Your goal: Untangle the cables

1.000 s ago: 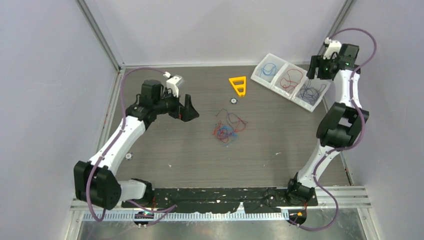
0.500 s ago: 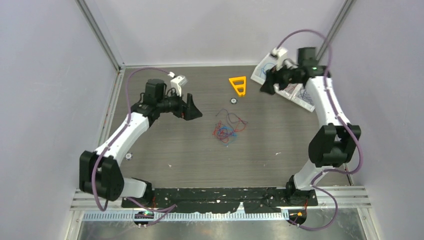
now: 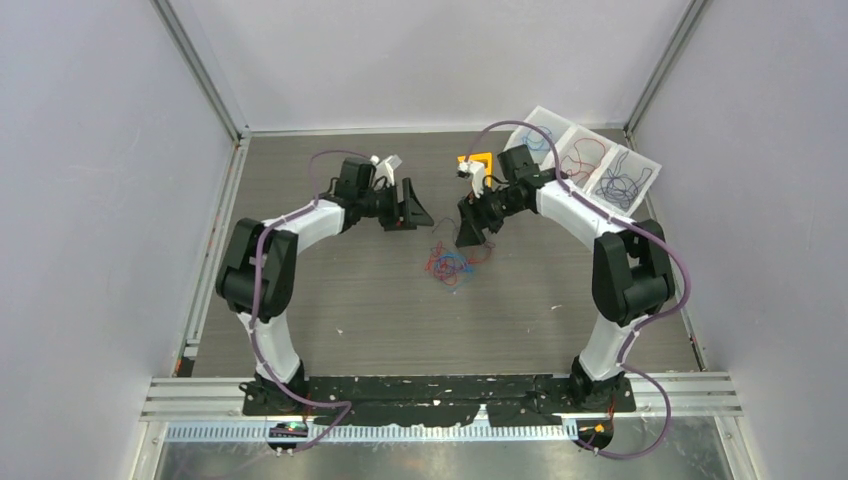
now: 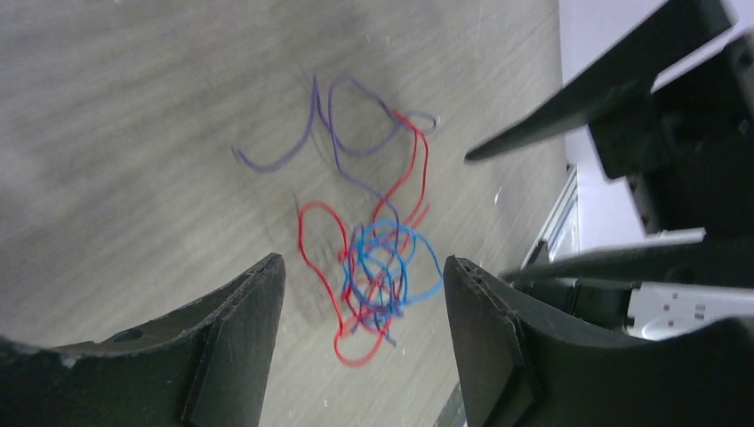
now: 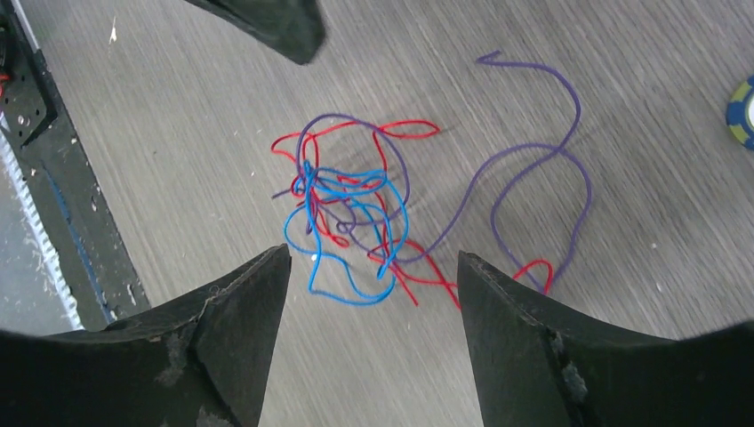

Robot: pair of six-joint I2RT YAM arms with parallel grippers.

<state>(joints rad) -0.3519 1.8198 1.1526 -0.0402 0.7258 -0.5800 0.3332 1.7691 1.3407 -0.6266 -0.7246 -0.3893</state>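
Both arms have swung inward since half a second ago: the left claw (image 3: 414,212) has come from the left part of the grey wood-grain tabletop (image 3: 340,300) toward its middle. The right claw (image 3: 468,226) has left the far right corner and now hangs near the middle too, facing the left one across a gap. Each claw has its black fingers spread wide and grips nothing. From the left wrist, the left claw (image 4: 362,265) frames the clump of thin red, blue and purple cables (image 4: 378,271) between its fingertips without touching them, and a finger of the right claw shows at the upper right. From the right wrist, the right claw (image 5: 373,256) looks down on the cables (image 5: 347,213) in the same way, with a tip of the left claw at the top edge. The cables (image 3: 452,262) lie where they lay before, mid-tabletop, just nearer the bases than both claws. The blue and red wires are knotted together and a purple wire trails out in loose loops. A small blue-and-yellow disc (image 5: 742,111) sits apart from the purple loop. Farther out, the orange plastic triangle (image 3: 480,160) is now partly hidden behind the right arm. The white three-compartment tray (image 3: 562,140) stays at the far right corner, with a blue, a red and a dark wire loop in separate compartments.
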